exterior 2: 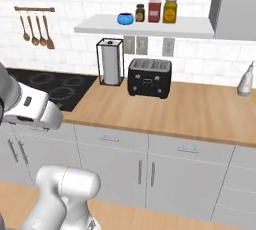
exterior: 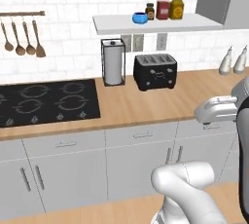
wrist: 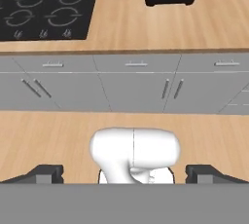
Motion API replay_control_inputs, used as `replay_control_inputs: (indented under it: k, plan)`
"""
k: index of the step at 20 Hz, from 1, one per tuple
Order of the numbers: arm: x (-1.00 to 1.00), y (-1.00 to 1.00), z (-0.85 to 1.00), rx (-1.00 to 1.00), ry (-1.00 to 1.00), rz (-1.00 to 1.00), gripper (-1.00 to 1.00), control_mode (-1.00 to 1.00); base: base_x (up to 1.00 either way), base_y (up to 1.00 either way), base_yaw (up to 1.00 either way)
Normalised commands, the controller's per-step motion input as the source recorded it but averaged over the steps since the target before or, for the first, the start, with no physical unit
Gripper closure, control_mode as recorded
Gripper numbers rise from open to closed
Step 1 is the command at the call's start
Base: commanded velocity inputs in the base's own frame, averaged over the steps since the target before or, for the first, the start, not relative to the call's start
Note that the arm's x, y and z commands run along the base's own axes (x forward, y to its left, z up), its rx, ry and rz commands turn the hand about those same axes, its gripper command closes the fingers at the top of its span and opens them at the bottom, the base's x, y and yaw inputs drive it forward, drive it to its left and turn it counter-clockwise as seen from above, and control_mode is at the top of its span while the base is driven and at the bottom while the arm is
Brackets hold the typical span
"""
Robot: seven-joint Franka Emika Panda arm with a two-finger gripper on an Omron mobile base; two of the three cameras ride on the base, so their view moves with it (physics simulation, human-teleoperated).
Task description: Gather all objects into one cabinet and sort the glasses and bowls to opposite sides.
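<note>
A small glossy blue bowl point(exterior: 140, 18) point(exterior 2: 125, 18) sits on the white shelf point(exterior: 160, 24) point(exterior 2: 150, 26) backed by white tiles, left of three lidded jars point(exterior: 163, 7) point(exterior 2: 155, 9). My gripper point(wrist: 125, 174) is open with nothing between its fingertips point(wrist: 44, 173). It hangs well back from the counter and points down at the wooden floor and cabinet fronts, far below the bowl. The glasses and the other bowl are out of view.
On the wooden counter point(exterior: 146, 103) point(exterior 2: 190, 109) stand a black toaster point(exterior: 155, 71) point(exterior 2: 149, 77) and a paper towel holder point(exterior: 113, 62) point(exterior 2: 110, 62). A black cooktop point(exterior: 46, 102) point(wrist: 46, 13) lies to the left. Two white bottles point(exterior: 232, 61) stand at the right.
</note>
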Motion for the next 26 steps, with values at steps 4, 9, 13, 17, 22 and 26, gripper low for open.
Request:
replay_control_inputs:
  k: [4, 9, 13, 17, 22, 26]
  plan:
    - [0.00, 0.00, 0.00, 0.00, 0.00, 0.00, -1.00, 1.00, 0.48, 0.29, -0.08]
    - [0.00, 0.00, 0.00, 0.00, 0.00, 0.00, -1.00, 1.00, 0.30, 0.04, -0.20]
    - [0.00, 0.00, 0.00, 0.00, 0.00, 0.00, -1.00, 1.00, 0.49, 0.01, -0.03]
    - [0.00, 0.00, 0.00, 0.00, 0.00, 0.00, -1.00, 1.00, 0.66, 0.00, 0.00]
    - [0.00, 0.00, 0.00, 0.00, 0.00, 0.00, -1.00, 1.00, 0.58, 0.00, 0.00]
    - [0.00, 0.00, 0.00, 0.00, 0.00, 0.00, -1.00, 1.00, 0.47, 0.00, 0.00]
